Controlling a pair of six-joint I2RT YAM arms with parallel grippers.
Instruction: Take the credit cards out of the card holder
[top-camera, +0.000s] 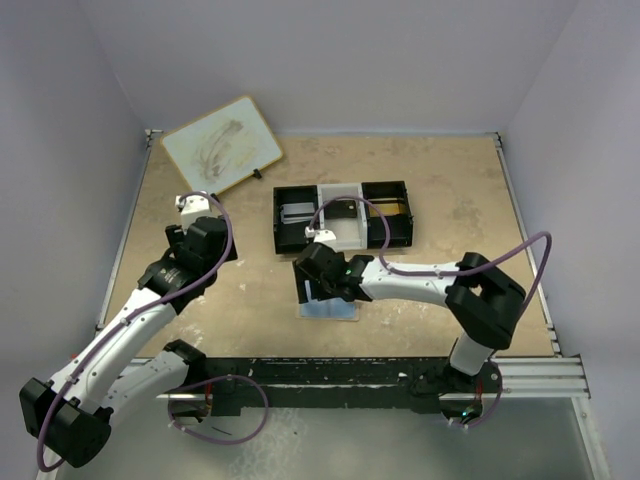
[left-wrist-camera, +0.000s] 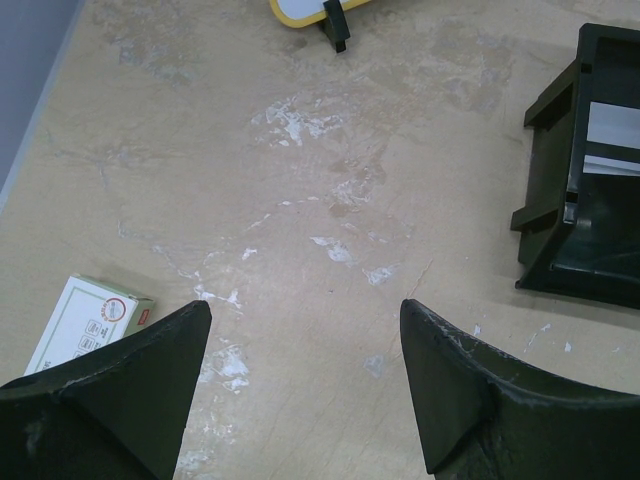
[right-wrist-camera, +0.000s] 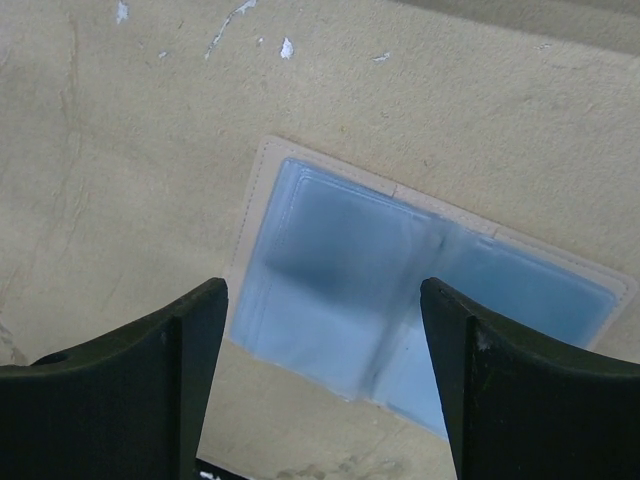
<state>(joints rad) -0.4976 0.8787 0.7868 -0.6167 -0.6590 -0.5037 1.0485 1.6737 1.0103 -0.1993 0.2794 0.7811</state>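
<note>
Near the table's front edge, directly beneath the right gripper (right-wrist-camera: 322, 300): card holder (right-wrist-camera: 400, 300), lying unfolded, pale-blue pockets up, likely for reaching inside. Jaws spread wide over one pocket, pinching nothing. Left gripper (left-wrist-camera: 305, 310) likewise spread, hovering over bare tabletop near a small box (left-wrist-camera: 85, 320), probably for clearance. Pocket detail from the right wrist only; black tray (top-camera: 283, 235) and card holder together from above only. Presence of credit cards in the pockets: cannot tell.
</note>
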